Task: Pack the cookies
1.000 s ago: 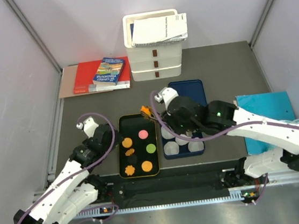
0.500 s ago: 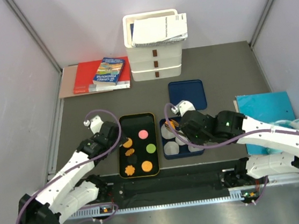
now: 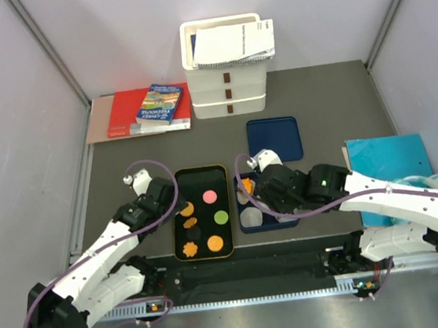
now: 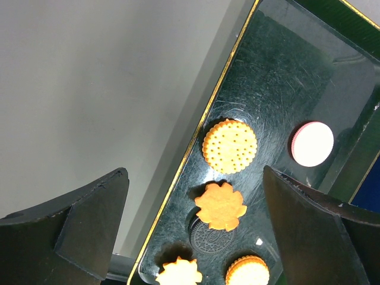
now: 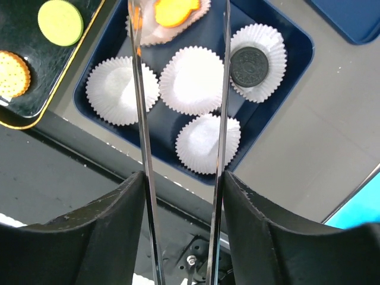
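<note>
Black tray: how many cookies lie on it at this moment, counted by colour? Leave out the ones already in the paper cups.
Orange cookies: 4
Pink cookie: 1
Green cookie: 1
Black cookie: 1
Total on the black tray: 7

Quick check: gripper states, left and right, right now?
Left gripper: open, empty, over the black tray.
Right gripper: open; the orange cookie lies in a paper cup between its blades, apparently not gripped.
</note>
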You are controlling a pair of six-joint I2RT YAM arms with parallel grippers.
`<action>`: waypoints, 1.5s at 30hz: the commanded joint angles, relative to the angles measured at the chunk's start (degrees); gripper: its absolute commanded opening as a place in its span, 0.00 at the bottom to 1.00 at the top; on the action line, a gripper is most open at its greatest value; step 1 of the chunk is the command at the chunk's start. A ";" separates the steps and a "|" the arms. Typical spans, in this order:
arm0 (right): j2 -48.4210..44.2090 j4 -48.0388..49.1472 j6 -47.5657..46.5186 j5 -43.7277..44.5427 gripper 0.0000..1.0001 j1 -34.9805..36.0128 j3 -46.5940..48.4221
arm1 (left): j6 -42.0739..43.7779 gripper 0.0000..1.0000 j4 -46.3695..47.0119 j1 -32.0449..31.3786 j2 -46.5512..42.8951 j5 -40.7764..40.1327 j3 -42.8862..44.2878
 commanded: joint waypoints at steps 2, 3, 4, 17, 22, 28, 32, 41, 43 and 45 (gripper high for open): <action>-1.35 2.51 -0.67 1.21 0.53 0.09 4.97 | 0.60 0.99 1.23 -0.34 -0.99 -1.01 1.20; -1.70 2.85 -0.93 0.94 0.53 0.70 5.76 | 0.51 0.99 0.97 -0.34 -1.34 -1.19 1.28; -1.70 3.20 -1.20 1.11 0.52 1.67 6.46 | 0.51 0.99 0.79 -0.34 -1.26 -1.28 1.37; 16.57 10.75 -8.05 -5.65 0.51 12.31 17.28 | -6.08 0.99 -9.91 -0.25 -4.68 -12.43 5.59; 20.00 12.78 -8.84 -9.69 0.50 12.40 18.42 | -10.47 0.99 -13.88 -0.25 -6.52 -15.16 5.68; 20.79 14.98 -8.49 -12.07 0.50 12.84 17.55 | -15.22 0.99 -15.46 -0.25 -7.94 -17.62 4.71; 21.41 15.95 -7.97 -12.94 0.49 13.28 17.02 | -16.02 0.99 -15.99 -0.16 -6.88 -17.45 4.63; 23.52 15.86 -7.62 -12.24 0.47 13.37 15.79 | -16.02 0.99 -15.73 -0.25 -7.32 -17.18 4.36; 23.96 15.77 -7.53 -11.98 0.46 13.28 15.44 | -16.02 0.99 -15.73 -0.25 -7.58 -17.19 4.27; 24.22 15.60 -7.35 -11.72 0.46 13.37 15.44 | -15.93 0.99 -15.64 -0.16 -7.58 -17.01 4.27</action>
